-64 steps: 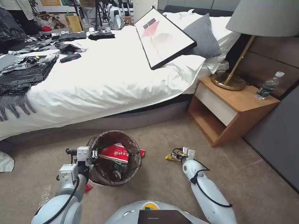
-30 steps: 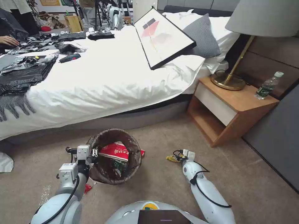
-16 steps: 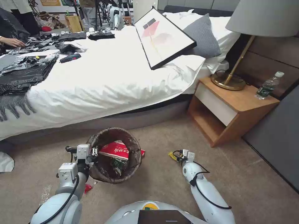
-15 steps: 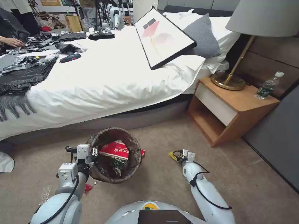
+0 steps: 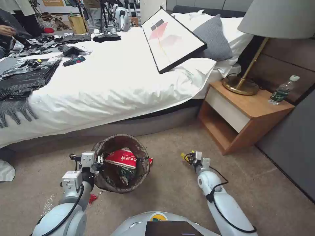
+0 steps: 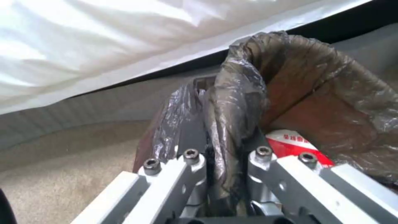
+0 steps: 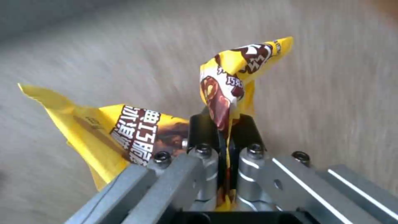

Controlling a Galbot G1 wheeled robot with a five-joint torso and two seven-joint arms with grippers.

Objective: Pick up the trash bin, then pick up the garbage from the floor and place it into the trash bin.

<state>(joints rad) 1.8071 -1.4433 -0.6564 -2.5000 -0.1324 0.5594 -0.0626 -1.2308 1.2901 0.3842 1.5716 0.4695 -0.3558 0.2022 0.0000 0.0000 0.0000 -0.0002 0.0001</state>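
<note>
Trash bin [image 5: 121, 164] rim in left gripper [image 6: 222, 146]

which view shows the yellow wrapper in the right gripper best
The right wrist view: the yellow wrapper is close up, print visible, pinched between the shut right gripper. The head view shows only a small yellow scrap at that gripper's tip, right of the trash bin.

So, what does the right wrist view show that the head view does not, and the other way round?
Only the right wrist view: brown print on the yellow wrapper, pinched between shut jaws. Only the head view: the bin with a red carton inside, held at its rim by the left gripper, plus bed and nightstand. Both: the right gripper holding the wrapper over carpet.
</note>
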